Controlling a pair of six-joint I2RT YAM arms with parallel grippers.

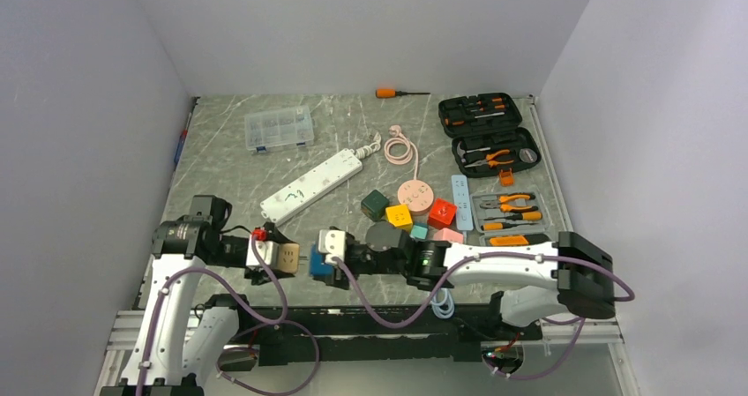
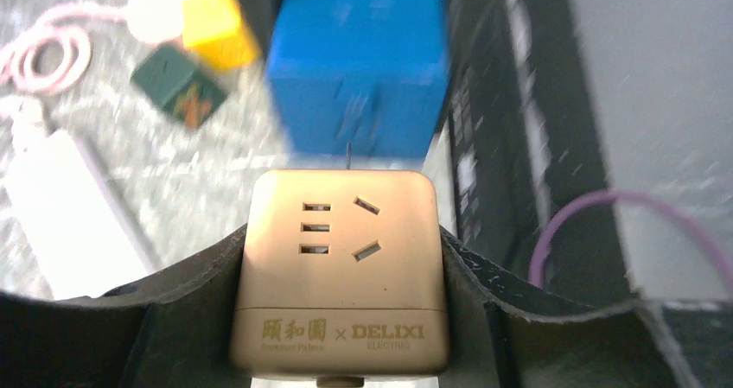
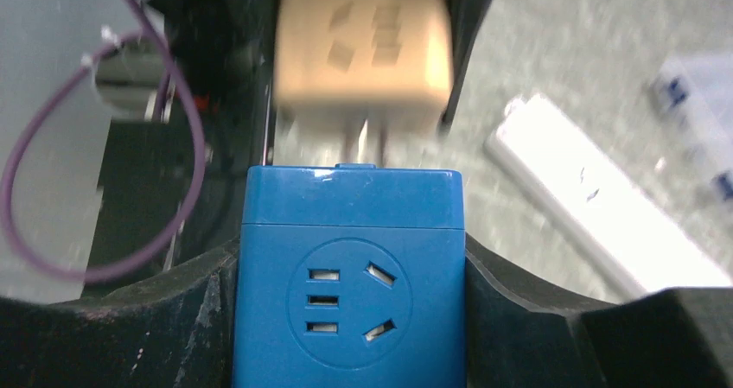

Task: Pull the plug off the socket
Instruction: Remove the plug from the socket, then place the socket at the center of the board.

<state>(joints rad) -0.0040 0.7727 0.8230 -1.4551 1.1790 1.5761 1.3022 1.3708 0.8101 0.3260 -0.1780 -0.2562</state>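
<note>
Marble tabletop [image 1: 353, 127], white walls [image 1: 353, 26] — left tool [image 1: 282, 257] clamps beige plug [image 2: 339, 319], right tool [image 1: 321, 264] blue socket [image 3: 350, 224].

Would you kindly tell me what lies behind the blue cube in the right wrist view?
Behind the blue cube sits the beige cube, its metal prongs bared; the blue cube's edge hides their tips.

place: lab test cell | cues: plain white walls [image 1: 353, 26], marbled table [image 1: 220, 162], open tool kit [image 1: 489, 131], power strip [image 1: 313, 183]
</note>
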